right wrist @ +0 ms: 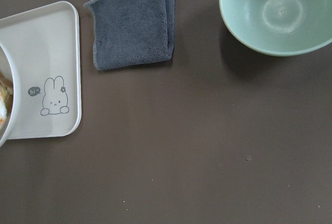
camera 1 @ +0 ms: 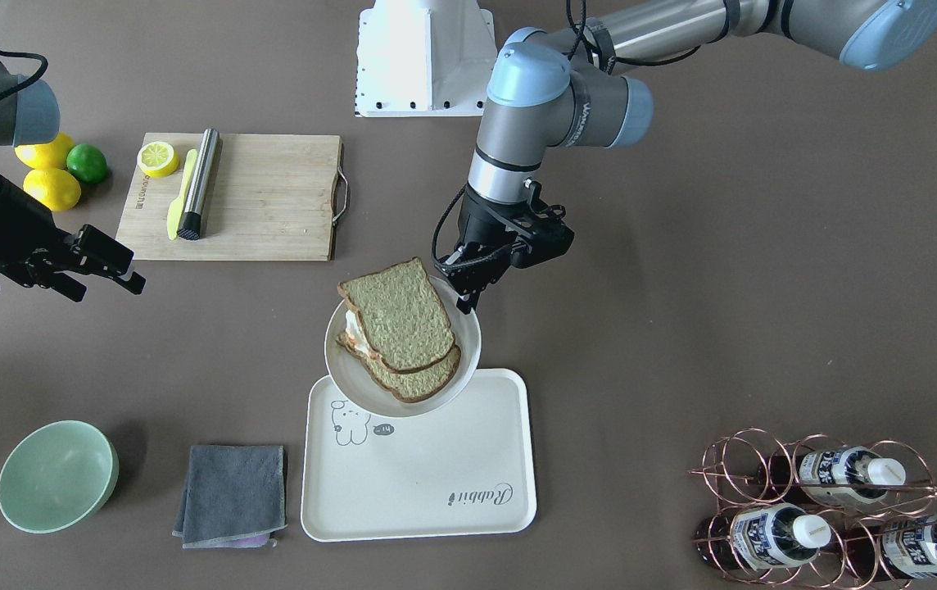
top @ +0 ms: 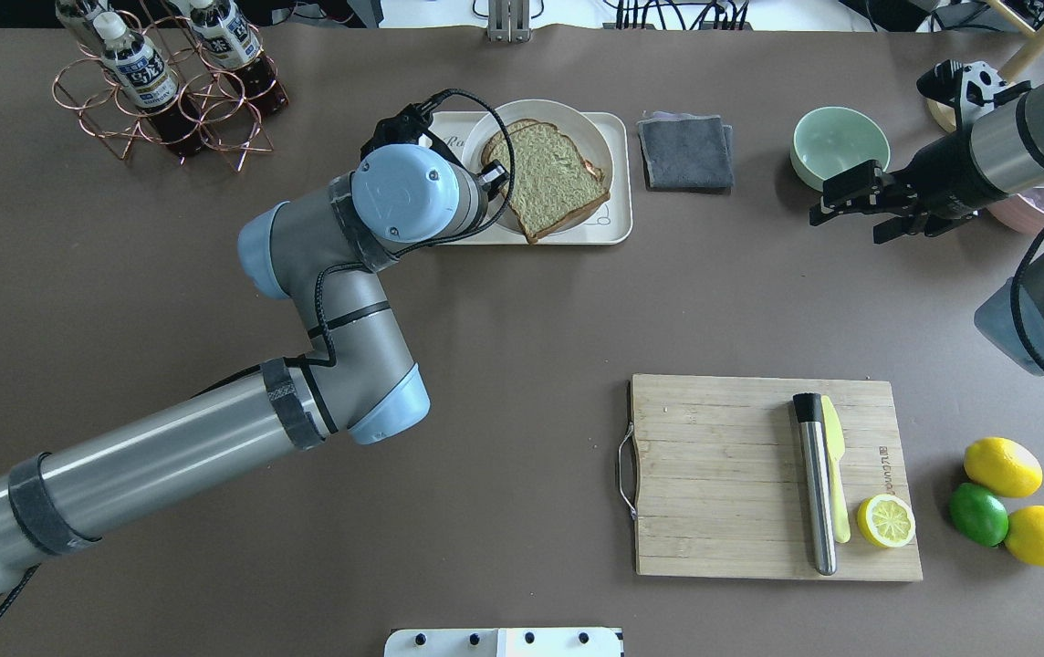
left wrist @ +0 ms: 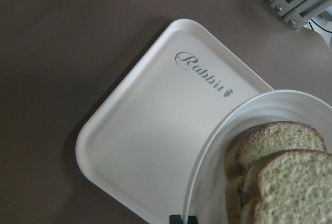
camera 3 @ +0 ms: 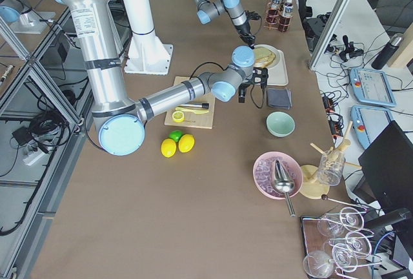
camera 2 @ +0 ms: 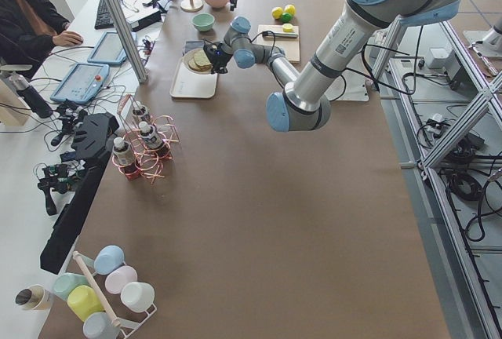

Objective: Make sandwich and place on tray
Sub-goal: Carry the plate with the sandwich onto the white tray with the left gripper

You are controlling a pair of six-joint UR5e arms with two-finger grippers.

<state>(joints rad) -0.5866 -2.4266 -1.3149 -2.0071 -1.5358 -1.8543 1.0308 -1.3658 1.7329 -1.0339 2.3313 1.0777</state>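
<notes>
The sandwich (camera 1: 399,324), two brown-crusted bread slices with egg white showing at the edge, lies on a round white plate (camera 1: 354,385). My left gripper (camera 1: 466,303) is shut on the plate's rim and holds it over the far end of the cream tray (camera 1: 436,467). In the left wrist view the fingertips (left wrist: 182,218) pinch the plate's rim (left wrist: 218,151) above the tray (left wrist: 145,130) with its "Rabbit" lettering. My right gripper (camera 1: 131,274) is open and empty, hovering well off to the side between the cutting board and the green bowl.
A wooden cutting board (camera 1: 272,197) carries a half lemon, a yellow knife and a metal cylinder. Two lemons and a lime (camera 1: 86,162) lie beside it. A green bowl (camera 1: 57,475) and a grey cloth (camera 1: 231,494) sit beside the tray. A copper bottle rack (camera 1: 829,508) stands on the other side.
</notes>
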